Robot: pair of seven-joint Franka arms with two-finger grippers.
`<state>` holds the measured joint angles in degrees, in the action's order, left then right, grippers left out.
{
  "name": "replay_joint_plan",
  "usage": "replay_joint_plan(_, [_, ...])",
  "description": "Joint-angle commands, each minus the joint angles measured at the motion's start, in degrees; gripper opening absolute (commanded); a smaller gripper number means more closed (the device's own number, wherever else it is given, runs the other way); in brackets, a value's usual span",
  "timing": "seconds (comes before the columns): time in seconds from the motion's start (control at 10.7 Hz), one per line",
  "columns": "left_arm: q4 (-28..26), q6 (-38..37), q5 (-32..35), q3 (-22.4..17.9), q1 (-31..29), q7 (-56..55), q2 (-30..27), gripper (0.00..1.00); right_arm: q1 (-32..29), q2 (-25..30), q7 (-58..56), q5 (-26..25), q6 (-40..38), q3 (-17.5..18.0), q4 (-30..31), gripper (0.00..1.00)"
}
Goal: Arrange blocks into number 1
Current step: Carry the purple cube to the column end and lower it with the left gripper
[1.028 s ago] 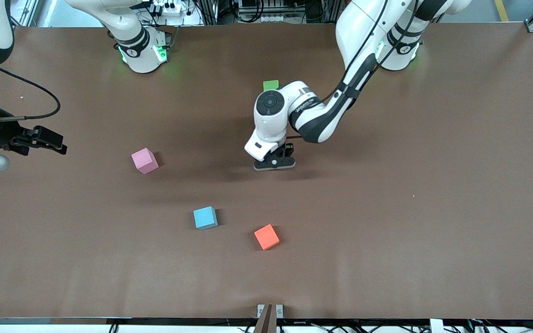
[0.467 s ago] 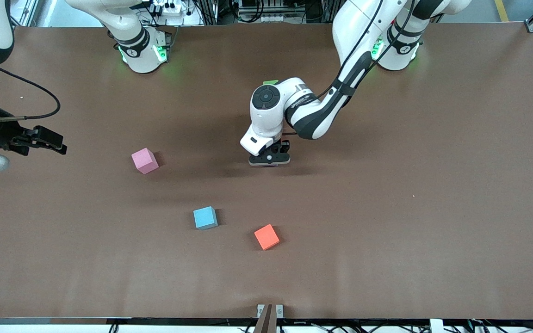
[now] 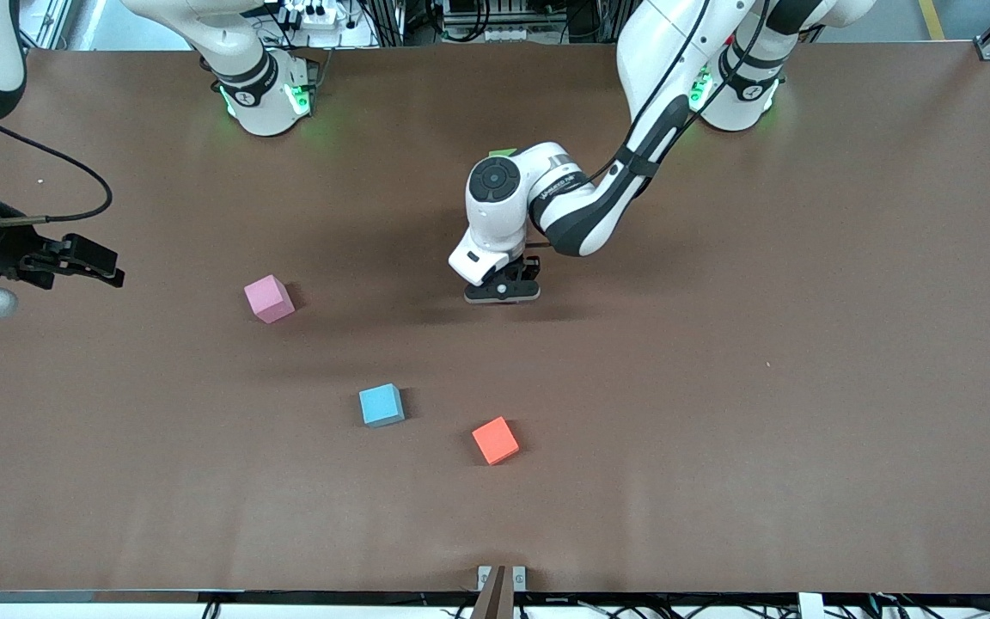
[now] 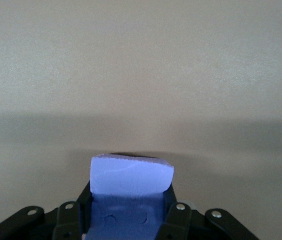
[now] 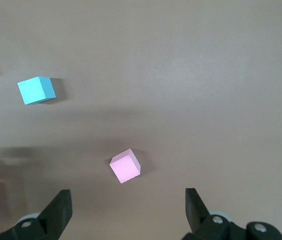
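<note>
The orange block (image 3: 495,440) is lying nearest the front camera, flat on the brown bench (image 3: 804,387). The light blue block (image 3: 381,404) is sitting just farther from the camera and toward the right arm's end, apart from the orange one; the right wrist view is showing it (image 5: 36,90) resting alone on the bench surface.

The pink block (image 3: 269,298) is resting farther from the camera again, toward the right arm's end, well apart from the other two and turned at a slight angle. The right wrist view is showing it (image 5: 125,166) between the widely spread fingers (image 5: 56,212) of that arm's gripper.

The left gripper (image 3: 502,295) is hanging low over the middle of the bench, clenched on the purple block (image 4: 130,187). The left wrist view is showing this block seated between the fingers (image 4: 173,220); whether it is touching the bench cannot be told.

The right gripper (image 3: 91,260) is waiting, released and holding nothing, above the bench at the right arm's end.

The green block (image 3: 502,152) is lying farthest from the camera, and only a sliver of it is showing above the left arm's wrist.
</note>
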<state>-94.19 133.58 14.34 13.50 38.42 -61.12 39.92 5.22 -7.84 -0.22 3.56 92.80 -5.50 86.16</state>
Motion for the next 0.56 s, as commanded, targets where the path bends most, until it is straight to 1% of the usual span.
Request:
replay_joint_plan(0.0, [-3.5,0.6,1.7,0.8,-0.9,-1.9,-2.7,0.0,-1.0,1.0,-0.8,0.7,0.1,0.7,1.0,1.0])
replay_joint_plan(0.47, [-3.4,0.6,1.4,0.8,-0.9,-2.0,-2.7,0.0,-0.9,0.9,-0.8,0.7,0.1,0.8,1.0,1.0])
